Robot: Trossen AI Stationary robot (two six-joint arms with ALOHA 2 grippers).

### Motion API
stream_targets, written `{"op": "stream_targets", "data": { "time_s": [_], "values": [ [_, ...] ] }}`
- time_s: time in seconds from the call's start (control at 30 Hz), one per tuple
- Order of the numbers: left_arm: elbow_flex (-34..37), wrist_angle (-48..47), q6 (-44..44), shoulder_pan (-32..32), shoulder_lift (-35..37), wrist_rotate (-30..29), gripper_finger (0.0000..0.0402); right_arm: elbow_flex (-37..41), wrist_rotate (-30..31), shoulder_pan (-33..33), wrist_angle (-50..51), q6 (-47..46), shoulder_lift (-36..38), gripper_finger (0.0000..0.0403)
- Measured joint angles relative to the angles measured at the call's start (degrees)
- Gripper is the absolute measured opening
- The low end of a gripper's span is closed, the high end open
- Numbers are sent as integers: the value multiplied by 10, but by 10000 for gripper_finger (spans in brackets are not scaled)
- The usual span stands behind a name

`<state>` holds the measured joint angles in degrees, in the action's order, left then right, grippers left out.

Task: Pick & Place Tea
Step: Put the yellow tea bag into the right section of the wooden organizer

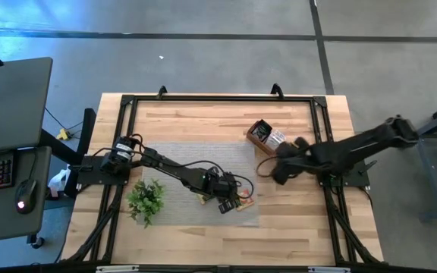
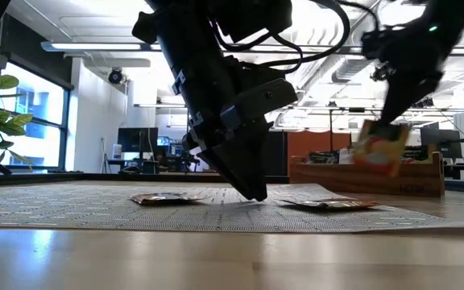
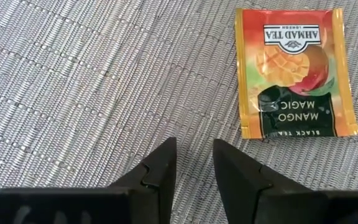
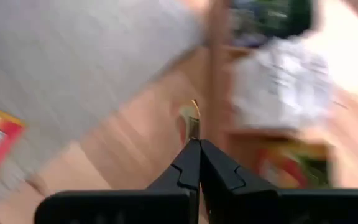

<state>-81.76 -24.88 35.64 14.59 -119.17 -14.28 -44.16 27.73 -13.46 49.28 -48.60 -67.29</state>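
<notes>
Grey woven mat [image 1: 188, 163] covers the middle of the wooden table [image 1: 196, 121], and the left gripper [image 3: 193, 163] hangs low over its right near part, fingertips just off the weave. Its 2 fingers stand slightly apart with only a narrow gap between them and nothing in it. An orange mango sachet [image 3: 296, 74] lies flat on the mat just beside the tips, untouched, so the arm seems placed there to take it next; the gap looks too tight for a flat packet and would probably need widening first.

From table height, 2 sachets show on the mat, one [image 2: 161, 197] to the left of the left arm's fingers and one [image 2: 329, 204] to the right.

Over to the right, the right gripper [image 4: 197, 142] is pressed fully closed on a thin edge of a sachet [image 2: 381, 149], which dangles below it in the air. It hangs near the wooden box [image 1: 265, 135] at the far right of the table, which already holds packets, so this one is likely being carried there for dropping in. A green plant sprig [image 1: 146, 199] sits at the mat's near left corner, out of the way.
</notes>
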Motion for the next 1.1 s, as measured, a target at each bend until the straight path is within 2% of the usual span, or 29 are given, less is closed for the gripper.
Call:
{"op": "stream_targets", "data": {
  "time_s": [0.2, 0.37, 0.7, 0.97, 1.1],
  "values": [
    [0, 14, 0, 0, 0, 0, 104, 0, 24, -6, 133, -71, 90, 1],
    [0, 14, 0, 0, 0, 0, 104, 0, 26, -1, 203, -98, 109, 1],
    [0, 14, 0, 0, 0, 1, 104, 0, 65, 0, 173, -42, 60, 0],
    [0, 14, 0, 0, 0, 2, 104, 0, 21, 0, 185, -34, -10, 0],
    [0, 14, 0, 0, 0, 2, 104, 0, 26, 0, 217, -34, -24, 1]
  ]
}}
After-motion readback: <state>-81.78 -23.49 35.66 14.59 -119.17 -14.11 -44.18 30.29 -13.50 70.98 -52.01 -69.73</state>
